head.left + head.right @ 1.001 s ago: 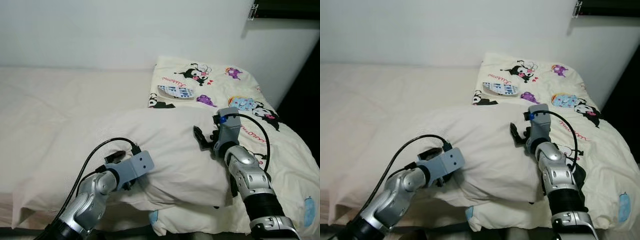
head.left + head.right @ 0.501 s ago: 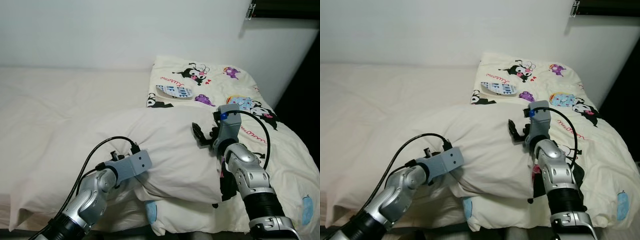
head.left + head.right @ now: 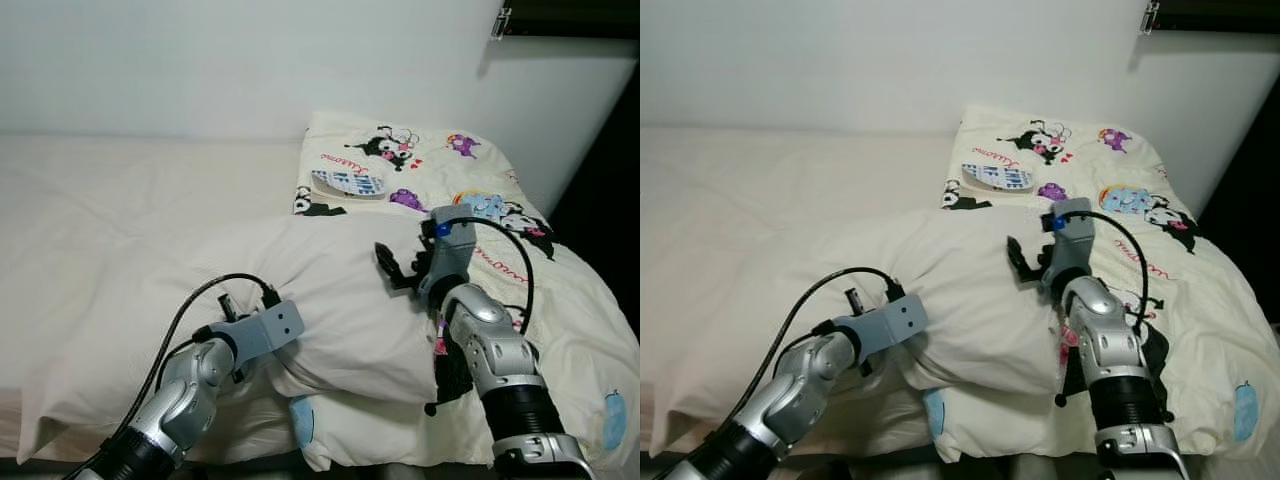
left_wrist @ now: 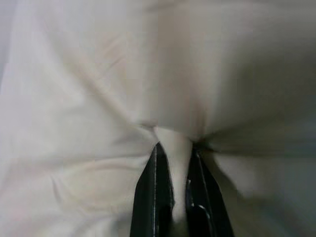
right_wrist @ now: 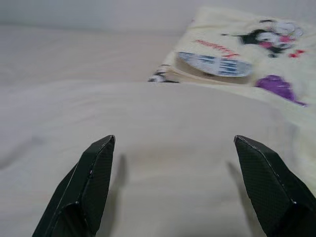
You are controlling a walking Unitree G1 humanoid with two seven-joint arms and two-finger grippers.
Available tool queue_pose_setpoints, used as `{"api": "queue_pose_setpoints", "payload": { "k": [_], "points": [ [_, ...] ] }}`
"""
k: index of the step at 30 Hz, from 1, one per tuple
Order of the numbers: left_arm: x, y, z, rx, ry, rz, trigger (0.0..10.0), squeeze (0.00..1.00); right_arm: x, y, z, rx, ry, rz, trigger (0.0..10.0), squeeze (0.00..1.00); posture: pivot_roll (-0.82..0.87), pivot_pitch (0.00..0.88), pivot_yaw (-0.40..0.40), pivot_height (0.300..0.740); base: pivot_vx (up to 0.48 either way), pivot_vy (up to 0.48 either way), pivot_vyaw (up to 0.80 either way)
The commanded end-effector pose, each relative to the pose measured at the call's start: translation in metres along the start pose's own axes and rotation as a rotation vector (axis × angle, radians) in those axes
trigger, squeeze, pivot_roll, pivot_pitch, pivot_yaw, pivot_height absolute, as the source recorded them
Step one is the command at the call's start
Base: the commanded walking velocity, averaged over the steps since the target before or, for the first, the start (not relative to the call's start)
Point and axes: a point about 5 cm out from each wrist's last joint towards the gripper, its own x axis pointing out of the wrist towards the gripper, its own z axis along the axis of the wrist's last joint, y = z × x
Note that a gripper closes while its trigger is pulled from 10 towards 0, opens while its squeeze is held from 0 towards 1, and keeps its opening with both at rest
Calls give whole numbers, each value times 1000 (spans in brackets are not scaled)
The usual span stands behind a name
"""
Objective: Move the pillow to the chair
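A plump cream pillow (image 3: 330, 300) lies across the bed in front of me, partly on top of a cartoon-print quilt (image 3: 520, 300). My left gripper (image 4: 175, 192) is shut on a fold of the pillow's fabric at its near left edge. In the eye views its wrist block (image 3: 262, 335) presses into the pillow and hides the fingers. My right gripper (image 3: 392, 268) is open at the pillow's right end. Its two fingers are spread wide over the pillow's top surface (image 5: 173, 143).
The far part of the cartoon-print quilt lies on the bed by the white wall. A pale sheet (image 3: 120, 200) covers the bed to the left. A dark gap (image 3: 610, 180) lies beyond the bed's right side.
The pillow's near right edge has risen, and more of the printed quilt shows beneath it. My right gripper has shifted slightly left over the pillow. The left gripper keeps its hold.
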Motion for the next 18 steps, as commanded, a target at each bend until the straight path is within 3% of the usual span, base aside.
{"api": "queue_pose_setpoints", "payload": {
  "k": [1,3,5,6,7,8,9,13,18],
  "points": [
    [-2,16,-8,-222,2,67,0,0,-1,10,-2,44,-1,62,10000,0,13,0,-51,410,0,0,0],
    [-12,45,12,-657,-201,150,0,0,-2,17,-4,76,-1,113,10000,0,19,0,-51,415,0,0,0],
    [-12,45,12,-657,-201,150,0,0,-2,17,-4,76,-1,113,10000,0,19,0,-51,415,0,0,0],
    [-21,59,22,-835,-318,181,0,0,-3,19,-5,87,-2,128,10000,0,24,0,-51,420,0,0,0],
    [-32,74,31,-939,-427,218,0,0,-3,20,-6,93,-4,134,10000,0,24,0,-49,425,0,0,0],
    [-32,74,31,-939,-427,218,0,0,-3,20,-6,93,-4,134,10000,0,24,0,-49,425,0,0,0],
    [-40,83,36,-973,-485,242,10000,0,-3,21,-6,96,-8,137,10000,0,25,0,-50,430,0,0,0],
    [-54,97,36,-964,-545,334,10000,0,-2,23,-4,108,-27,152,10000,0,30,0,-50,445,0,0,0],
    [-60,101,32,-1007,-569,396,10000,0,-4,26,-4,119,-44,168,10000,0,33,0,-51,465,0,0,0]
  ]
}}
